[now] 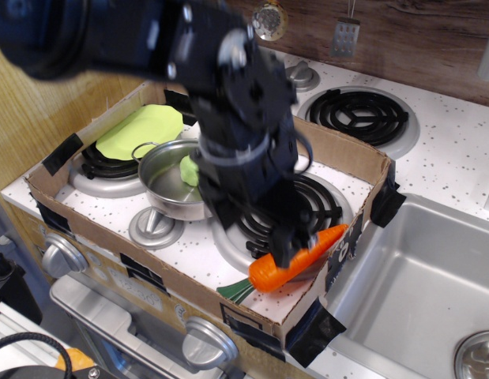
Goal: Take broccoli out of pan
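The broccoli [188,170], a small pale lime-green lump, lies inside the pan [159,192], a shiny steel pot on the stove's left side. The black arm partly hides the broccoli's right side. My gripper [290,245] hangs low to the right of the pan, over the front burner, with its tip just above an orange carrot. It is motion-blurred, so the jaws cannot be made out. It holds nothing that I can see.
A toy carrot [294,264] lies in the front right corner of the cardboard box [357,160]. A flat lime-green plate [141,129] sits behind the pan. A black coil burner [327,207] is under the arm. A steel sink [422,276] lies to the right.
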`<state>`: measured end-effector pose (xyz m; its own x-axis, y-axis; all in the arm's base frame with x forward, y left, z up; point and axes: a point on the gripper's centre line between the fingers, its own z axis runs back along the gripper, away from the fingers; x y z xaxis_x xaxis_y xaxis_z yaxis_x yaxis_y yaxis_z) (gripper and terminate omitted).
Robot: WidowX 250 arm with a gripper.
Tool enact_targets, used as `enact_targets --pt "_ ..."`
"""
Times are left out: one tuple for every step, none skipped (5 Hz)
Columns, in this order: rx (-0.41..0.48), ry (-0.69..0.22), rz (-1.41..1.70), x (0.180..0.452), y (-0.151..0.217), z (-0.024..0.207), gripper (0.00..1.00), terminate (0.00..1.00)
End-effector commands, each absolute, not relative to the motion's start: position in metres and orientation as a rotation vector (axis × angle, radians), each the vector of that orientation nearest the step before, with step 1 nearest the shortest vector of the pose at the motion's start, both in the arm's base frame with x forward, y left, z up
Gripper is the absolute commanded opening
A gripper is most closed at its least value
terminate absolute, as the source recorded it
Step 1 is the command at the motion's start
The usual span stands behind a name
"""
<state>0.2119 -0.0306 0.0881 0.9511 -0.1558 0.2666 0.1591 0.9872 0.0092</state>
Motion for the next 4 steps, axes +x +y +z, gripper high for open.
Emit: enact_targets --pt "-0.038 -0.252 -0.058 0.245 0.005 0.102 1.00 0.00" --pt "-0.068 -0.257 -0.057 0.262 0.021 0.095 1.00 0.00" --pt "-0.034 -0.325 0.001 0.269 0.036 0.089 1.00 0.00" --pt "0.001 -0.329 0.037 0.270 0.047 0.089 1.00 0.00"
